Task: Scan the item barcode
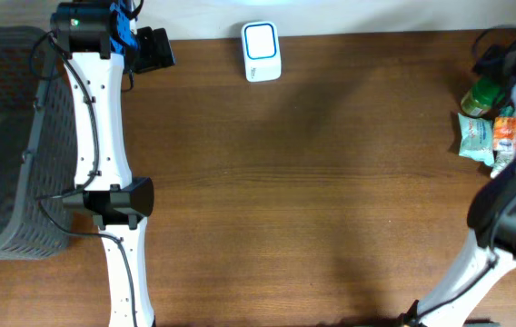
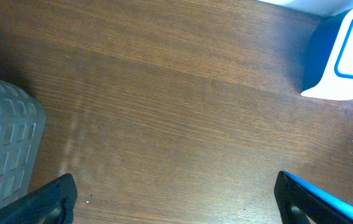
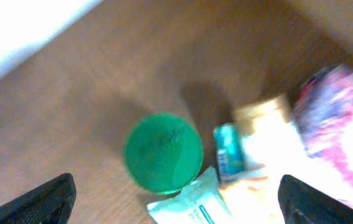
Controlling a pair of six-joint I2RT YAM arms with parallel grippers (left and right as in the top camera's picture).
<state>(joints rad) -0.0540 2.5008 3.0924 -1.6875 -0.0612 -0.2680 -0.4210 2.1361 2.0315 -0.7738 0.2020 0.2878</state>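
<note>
**Both grippers wide, nothing held**

Left edge of the overhead frame: grey mesh basket (image 1: 4, 136). Upper left: left gripper (image 1: 169, 51), fingers spread wide over the bare wooden table (image 1: 312, 182), gripping nothing. Top centre: white-and-blue scanner (image 1: 262, 51), upright on the table. Right edge: items to scan, bunched together, namely green-capped bottle (image 3: 163, 152), pale packet (image 1: 476, 134) and orange packet (image 1: 505, 134). Above them: right gripper (image 3: 176, 202), tips far apart at the lower corners of its blurred wrist view, holding nothing.

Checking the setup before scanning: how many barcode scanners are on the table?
1. The white, blue-trimmed barcode scanner stands at the table's far edge, near the middle. Another could be hidden under the arms.
</note>
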